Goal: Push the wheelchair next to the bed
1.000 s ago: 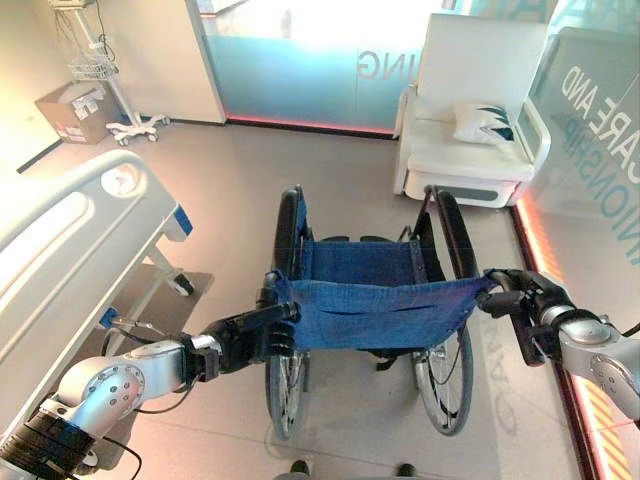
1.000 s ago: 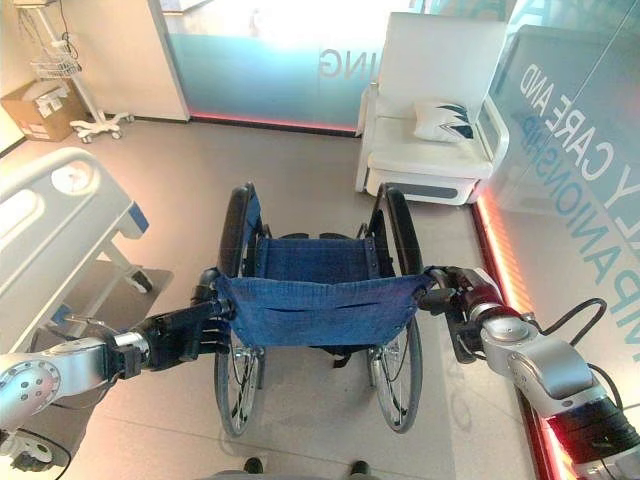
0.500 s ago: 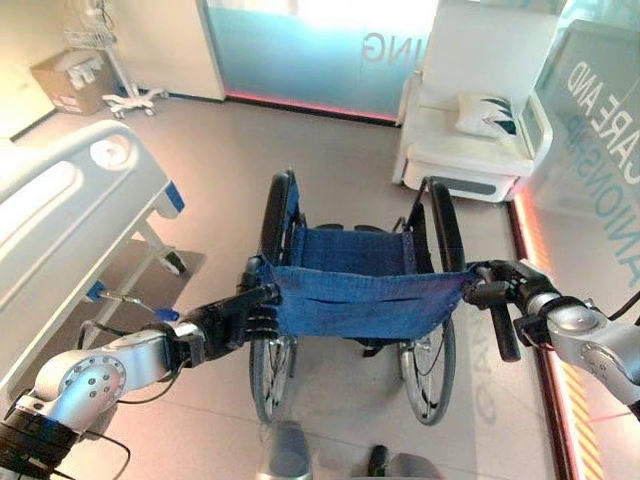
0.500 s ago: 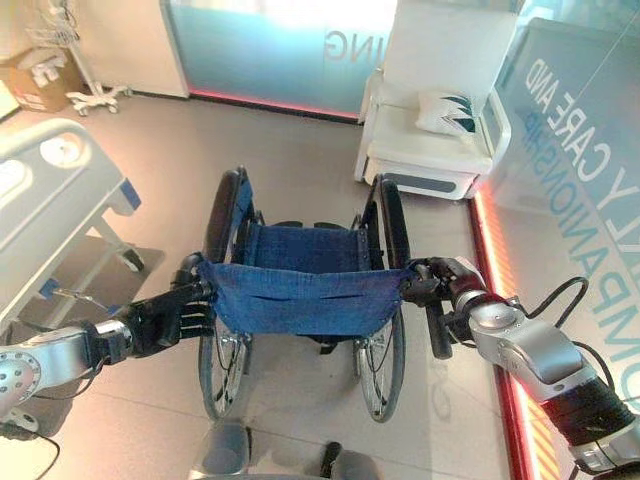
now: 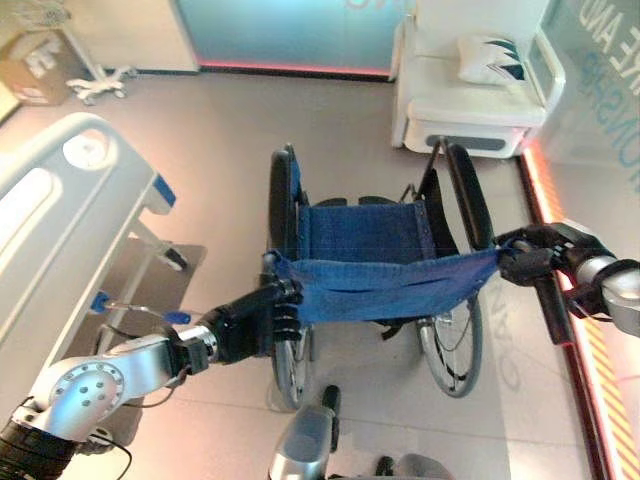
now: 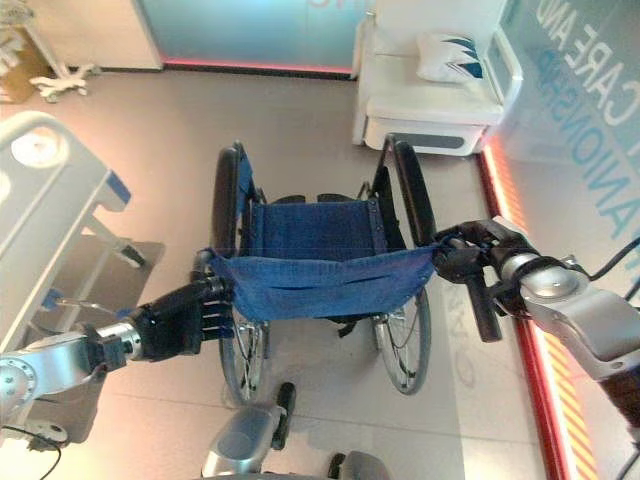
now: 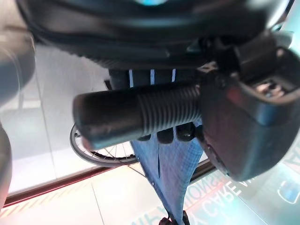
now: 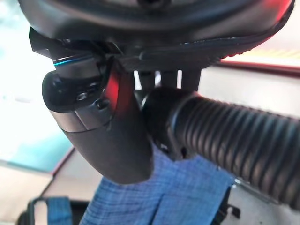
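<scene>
The wheelchair stands on the pale floor in the middle of the room, its blue sling back nearest the robot and its blue seat beyond, flanked by two large black wheels. It faces away, toward a white armchair that carries a patterned cushion.

The left hand comes in from the lower left and has its fingers curled round the wheelchair's left push handle (a black ribbed grip, seen close in the left wrist view, with the fingertips wrapped under it and the thumb beside it). The blue cloth hangs just past that grip.

The right hand reaches in from the right and is still closing on the right push handle, the ribbed grip lying across the palm with the thumb pressed against its end. A dark bar sticks down from this hand beside the right wheel.

The bed lies to the left of the wheelchair, near but apart from it, its white foot end and blue corner bumper level with the left wheel. A cardboard box and a wheeled stand sit at the far left by the wall. A frosted glass partition runs across the back.
</scene>
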Motion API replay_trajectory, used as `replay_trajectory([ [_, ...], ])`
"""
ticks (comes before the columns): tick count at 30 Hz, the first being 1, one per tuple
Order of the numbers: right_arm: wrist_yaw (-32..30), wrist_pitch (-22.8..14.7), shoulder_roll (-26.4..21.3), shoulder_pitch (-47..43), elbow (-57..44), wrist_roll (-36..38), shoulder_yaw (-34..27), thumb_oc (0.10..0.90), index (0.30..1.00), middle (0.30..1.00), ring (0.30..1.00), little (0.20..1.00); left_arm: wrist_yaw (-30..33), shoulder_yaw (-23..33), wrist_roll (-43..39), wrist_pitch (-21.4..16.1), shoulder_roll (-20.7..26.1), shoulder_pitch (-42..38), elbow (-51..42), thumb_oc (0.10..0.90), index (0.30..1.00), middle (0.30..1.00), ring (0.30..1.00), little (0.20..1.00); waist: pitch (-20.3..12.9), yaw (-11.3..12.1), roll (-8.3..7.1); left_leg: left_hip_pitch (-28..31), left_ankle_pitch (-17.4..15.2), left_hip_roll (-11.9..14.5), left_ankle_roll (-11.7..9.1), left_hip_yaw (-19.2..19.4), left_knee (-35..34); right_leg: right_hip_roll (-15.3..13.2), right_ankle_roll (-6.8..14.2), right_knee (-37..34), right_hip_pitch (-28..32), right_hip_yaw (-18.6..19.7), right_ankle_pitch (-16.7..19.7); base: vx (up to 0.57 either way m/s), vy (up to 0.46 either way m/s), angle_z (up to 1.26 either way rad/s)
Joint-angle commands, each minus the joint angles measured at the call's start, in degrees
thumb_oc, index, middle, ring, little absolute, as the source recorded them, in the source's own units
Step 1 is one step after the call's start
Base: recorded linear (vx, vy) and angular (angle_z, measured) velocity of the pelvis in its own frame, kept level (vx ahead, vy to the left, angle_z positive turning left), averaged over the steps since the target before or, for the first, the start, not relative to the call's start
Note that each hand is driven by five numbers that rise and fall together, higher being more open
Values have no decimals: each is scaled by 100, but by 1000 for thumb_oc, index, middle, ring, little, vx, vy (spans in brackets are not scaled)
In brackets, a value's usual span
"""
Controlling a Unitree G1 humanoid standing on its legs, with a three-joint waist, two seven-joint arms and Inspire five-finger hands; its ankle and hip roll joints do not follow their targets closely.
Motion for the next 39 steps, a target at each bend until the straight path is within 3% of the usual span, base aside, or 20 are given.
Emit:
replay_trajectory([
  [1,332,-628,294,-336,-659,54,-66,400,300,300,300,300,-74,1267,194,-718,355,-492,737,400,300,300,300,300,-1016,-188,6,-250,645,-186,-143,-246,-816,544,687,2205,-488,-180,2478,311,210,0],
  [4,386,-652,488,-640,-442,-99,126,400,300,300,300,300,-302,1298,346,-683,387,-567,894,400,300,300,300,300,-1014,-196,50,-162,540,-298,-78,-376,-754,445,576,2149,-805,-228,2339,279,100,6],
  [6,328,-593,529,-856,-397,-130,173,400,300,300,300,300,-470,1347,375,-721,500,-558,919,400,300,300,300,300,-940,-171,101,-255,461,-387,-113,-471,-477,418,293,1256,-848,-418,1911,260,7,-19],
  [9,363,-663,474,-1179,-216,-164,229,400,300,300,300,300,-608,1270,441,-868,510,-745,1086,400,300,300,300,300,-726,-260,148,-204,294,-423,-185,-627,-19,173,84,-79,-1068,-582,1764,221,-50,-41],
  [11,389,-722,387,-1276,-163,-126,212,400,300,300,300,300,-556,1202,405,-950,492,-857,1071,400,300,300,300,300,-591,-376,162,-54,87,-447,-203,-730,138,62,132,-493,-1342,-481,1970,271,-93,11],
  [12,384,-756,288,-1311,-190,-71,175,400,300,300,300,300,-477,1098,353,-1022,509,-965,1028,400,300,300,300,300,-462,-562,67,123,-369,-548,-137,-768,259,-188,361,-970,-1851,-201,2598,331,-121,62],
  [13,382,-753,277,-1301,-202,-63,158,400,300,300,300,300,-456,1085,341,-1022,513,-977,1015,400,300,300,300,300,-442,-580,71,154,-445,-547,-126,-776,291,-204,390,-1037,-1875,-176,2671,442,-156,79],
  [15,401,-532,164,-1135,-485,63,-140,400,300,300,300,300,-328,1018,333,-985,531,-997,892,400,300,300,300,300,-372,-788,-30,521,-960,-552,-68,-883,405,-438,582,-1708,-2247,103,3175,621,-207,75],
  [18,435,-326,132,-1033,-629,101,-359,400,300,300,300,300,-349,985,452,-991,461,-1010,919,400,300,300,300,300,-367,-885,-51,788,-1263,-448,-50,-951,569,-489,584,-1676,-2353,163,3252,530,-196,56],
  [20,435,-362,141,-969,-600,107,-396,400,300,300,300,300,-504,1070,503,-1074,422,-880,917,400,300,300,300,300,-460,-867,-75,756,-1223,-382,-61,-934,913,-385,553,-1486,-2224,64,2987,462,-220,43],
  [22,466,-305,156,-1150,-523,157,-239,400,300,300,300,300,-386,1151,410,-1113,343,-762,784,400,300,300,300,300,-604,-862,-41,932,-918,-180,-233,-901,1301,-236,408,-1138,-2144,-107,2836,453,-190,41],
  [23,478,-268,141,-1226,-492,161,-173,400,300,300,300,300,-391,1183,412,-1108,298,-719,746,400,300,300,300,300,-669,-893,-14,1034,-621,-60,-349,-901,1525,-138,314,-1018,-2114,-152,2758,474,-231,49],
  [24,497,-228,130,-1362,-455,97,-24,400,300,300,300,300,-323,1226,356,-1099,260,-671,646,400,300,300,300,300,-789,-905,-13,953,453,128,-679,-747,2592,27,16,-977,-1874,-372,2545,458,-240,58],
  [26,491,-262,101,-1496,-366,83,116,400,300,300,300,300,-337,1262,363,-1089,202,-634,591,400,300,300,300,300,-802,-867,-49,413,984,100,-896,-624,3781,134,-228,-1021,-1561,-491,2350,430,-271,36],
  [27,482,-293,60,-1599,-290,83,202,400,300,300,300,300,-386,1297,420,-1042,147,-606,553,400,300,300,300,300,-767,-817,-80,-218,1059,12,-937,-551,4567,192,-359,-1034,-1335,-525,2227,353,-223,-12],
  [29,486,-286,50,-1692,-265,111,271,400,300,300,300,300,-415,1301,525,-1008,97,-599,533,400,300,300,300,300,-699,-748,-83,-677,927,-20,-888,-501,4667,248,-381,-1068,-1129,-537,2175,343,-145,-7],
  [31,514,-165,35,-1766,-412,109,335,400,300,300,300,300,-367,1359,564,-1030,39,-468,455,400,300,300,300,300,-604,-603,-97,-872,634,-52,-711,-490,3799,335,-306,-1108,-859,-471,2124,505,-85,11],
  [34,506,-68,35,-1951,-457,120,498,400,300,300,300,300,-419,1523,433,-1051,119,-294,477,400,300,300,300,300,-552,-459,-89,-765,719,-39,-641,-385,2421,466,-287,-1152,-633,-341,1992,441,16,-4],
  [36,574,-138,131,-2187,-218,42,754,400,300,300,300,300,-509,1505,505,-1046,72,-264,575,400,300,300,300,300,-595,-302,47,-927,1267,125,-756,-408,516,768,-346,-1257,-391,-279,1812,597,88,-10],
  [39,618,-291,209,-2067,-167,-70,821,400,300,300,300,300,-485,1336,650,-1178,-86,-182,515,400,300,300,300,300,-578,-149,141,-1066,1822,173,-871,-272,-1102,1033,-420,-1338,74,-146,1550,630,66,-18],
])
